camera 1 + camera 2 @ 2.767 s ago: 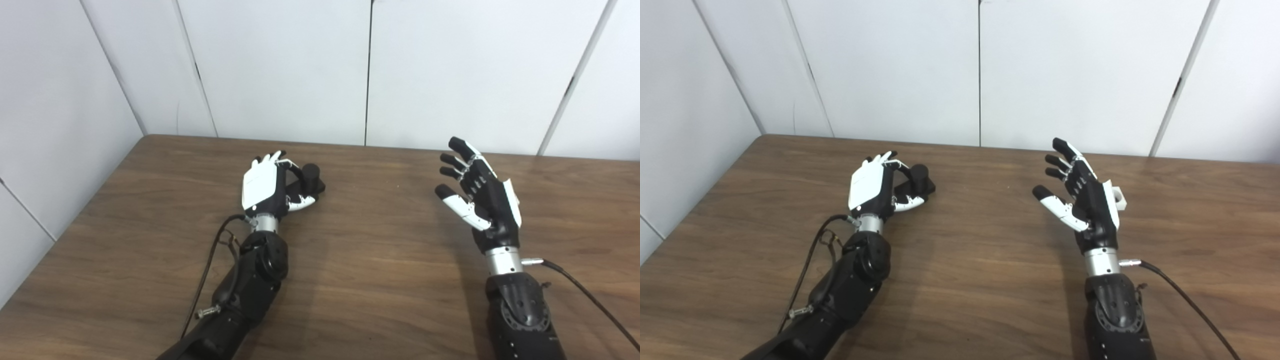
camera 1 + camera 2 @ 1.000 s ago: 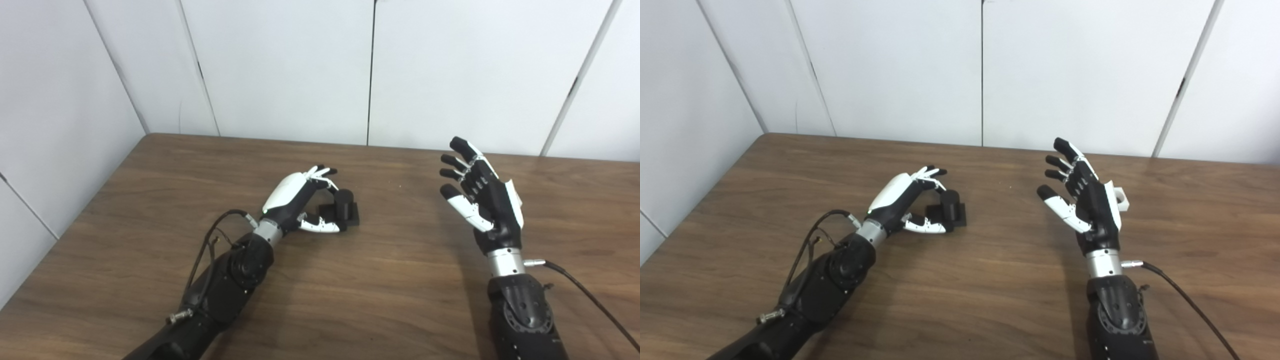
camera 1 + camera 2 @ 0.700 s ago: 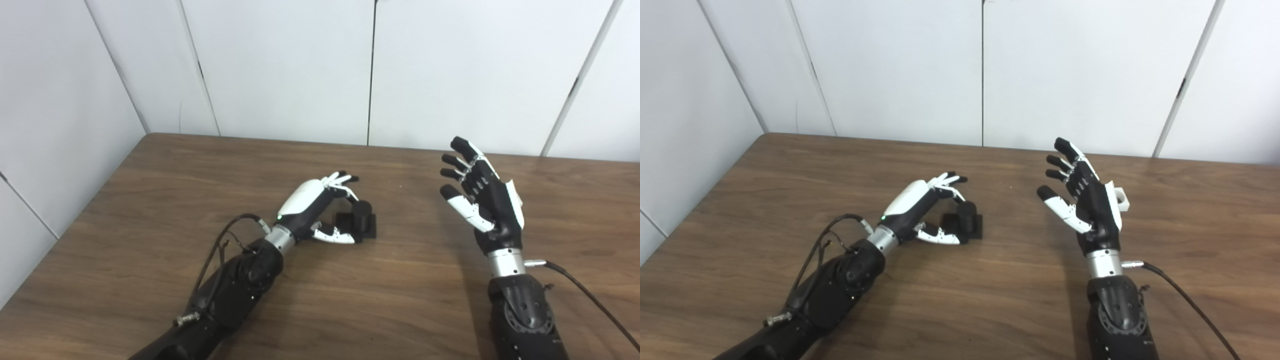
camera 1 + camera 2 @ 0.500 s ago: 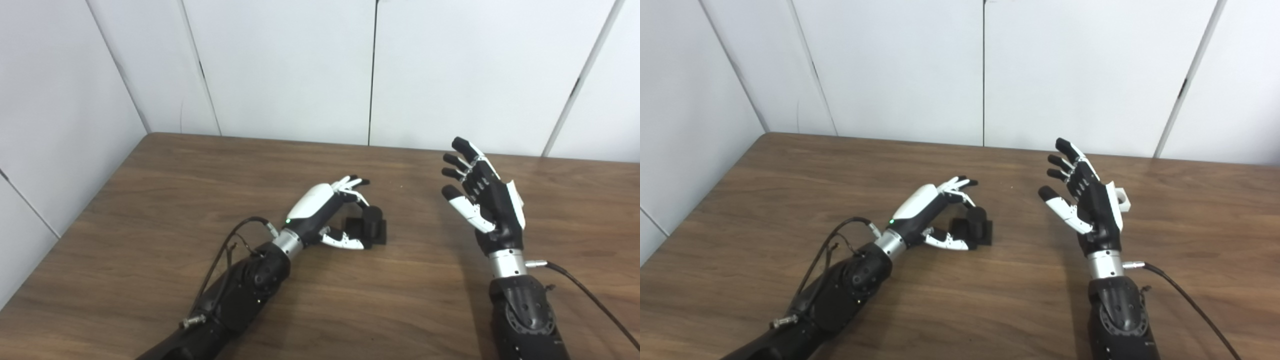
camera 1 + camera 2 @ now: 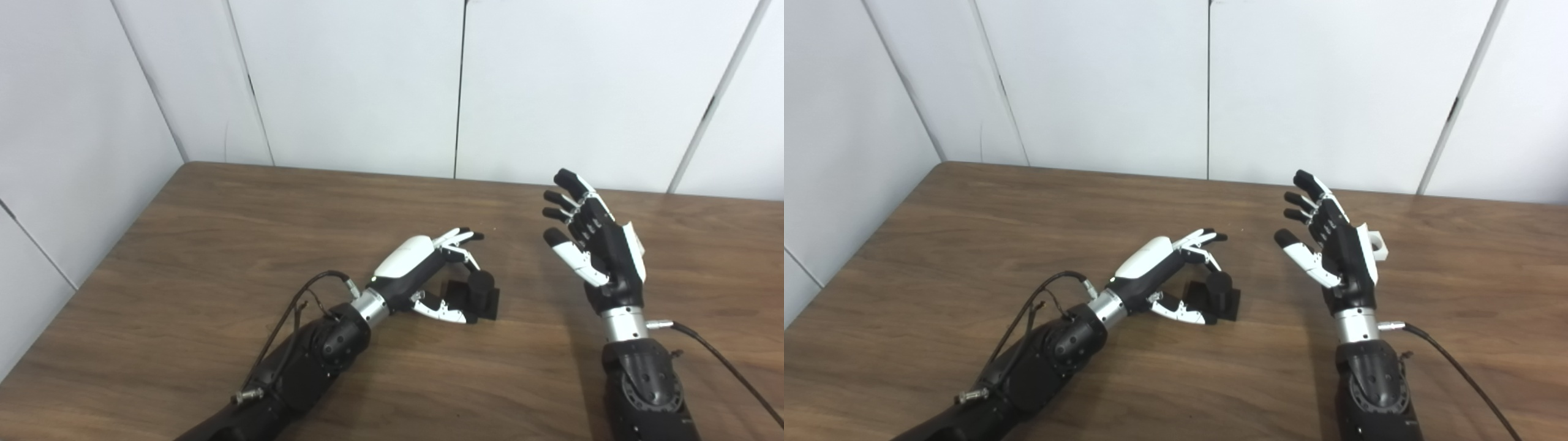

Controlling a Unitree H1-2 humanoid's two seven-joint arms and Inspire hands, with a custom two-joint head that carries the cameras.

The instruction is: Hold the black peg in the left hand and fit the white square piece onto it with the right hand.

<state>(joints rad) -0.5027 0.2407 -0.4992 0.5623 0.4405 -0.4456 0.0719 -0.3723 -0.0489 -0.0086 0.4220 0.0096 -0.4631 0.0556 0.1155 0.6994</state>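
left hand, black peg shifted rightward

We count one black peg near the table's middle, one white square piece at its 2 o'clock, and two hands: the left hand and the right hand.

My left hand slides the black peg across the bench, much closer to my right hand now.
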